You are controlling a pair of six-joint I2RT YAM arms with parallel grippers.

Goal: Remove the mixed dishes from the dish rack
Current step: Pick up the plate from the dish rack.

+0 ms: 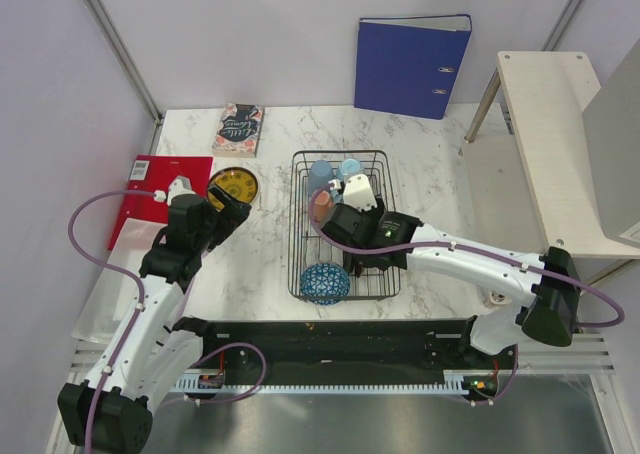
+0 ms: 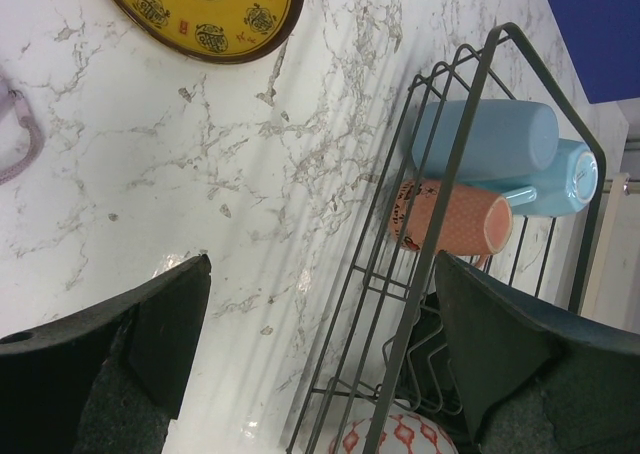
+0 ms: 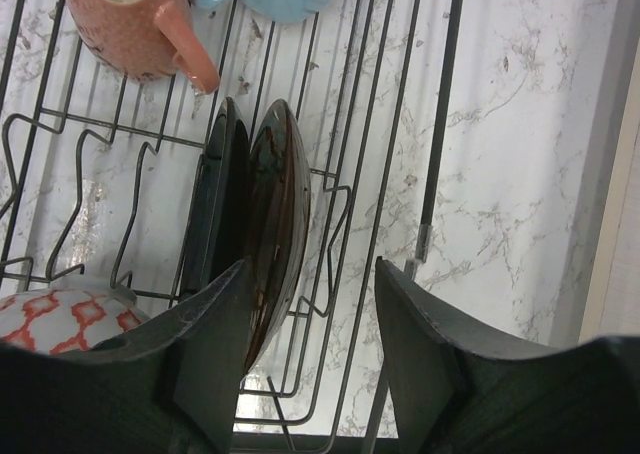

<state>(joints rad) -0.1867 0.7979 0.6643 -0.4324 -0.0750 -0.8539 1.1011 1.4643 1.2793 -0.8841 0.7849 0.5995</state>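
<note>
Top view: dish rack at mid-table. Blue mugs lie at its far end. The salmon cup is just near of them and the net-patterned bowl sits in the near left corner. Yellow-and-red plate rests on the table, left of the rack. Left gripper is beside the plate. Right gripper is above the rack.

Left wrist view: left gripper jaws spread wide, holding nothing. Plate at far left; rack rim, mugs and cup on the right.

Right wrist view: right gripper jaws apart. Black shallow dish stands on edge in the rack wires, a dark glossy dish against it. Their lower edges pass behind the left finger; contact cannot be told.
</note>
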